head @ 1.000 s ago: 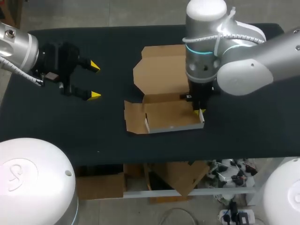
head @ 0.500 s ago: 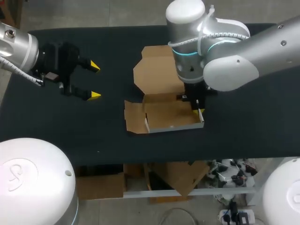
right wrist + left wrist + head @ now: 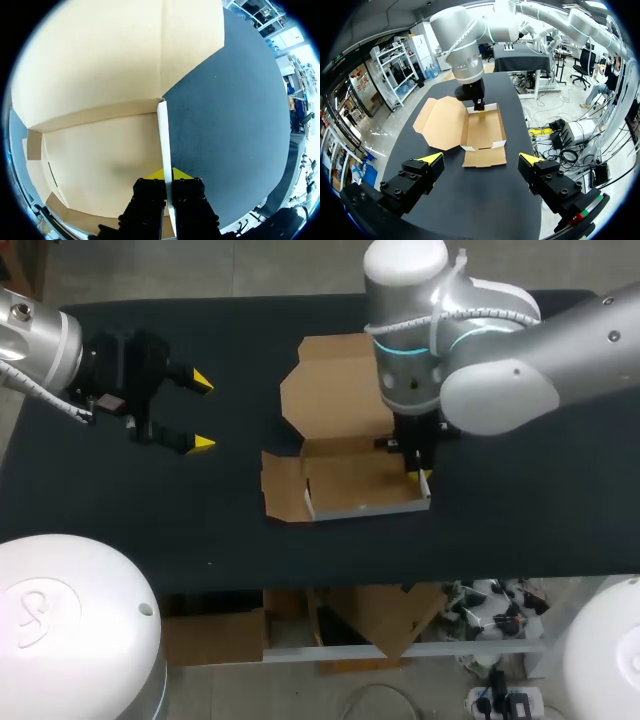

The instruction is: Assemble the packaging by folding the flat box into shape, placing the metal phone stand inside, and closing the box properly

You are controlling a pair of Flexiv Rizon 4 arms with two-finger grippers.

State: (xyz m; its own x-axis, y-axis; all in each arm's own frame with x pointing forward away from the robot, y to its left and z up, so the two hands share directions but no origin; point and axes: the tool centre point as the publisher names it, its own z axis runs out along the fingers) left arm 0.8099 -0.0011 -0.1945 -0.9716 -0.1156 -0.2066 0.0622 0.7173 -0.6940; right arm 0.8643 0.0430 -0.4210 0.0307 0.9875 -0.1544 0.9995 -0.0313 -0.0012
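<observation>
Raising the side wall (image 3: 164, 145) of the partly folded brown cardboard box (image 3: 350, 485) squarely along its crease, avoiding tearing. Pinching that wall with the right gripper (image 3: 424, 480), fingers nearly together, right of frame centre. Holding the left gripper (image 3: 200, 412) wide open and empty at upper left, well apart from the box lying mid-frame on the black desk (image 3: 150, 510).

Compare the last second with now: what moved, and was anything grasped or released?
The right gripper, shut on the right wall of the cardboard box, shifted slightly toward the left arm's side, dragging the box along; its arm swung the same way. Nothing was grasped or released. The left gripper stayed open and unmoved above the table.
</observation>
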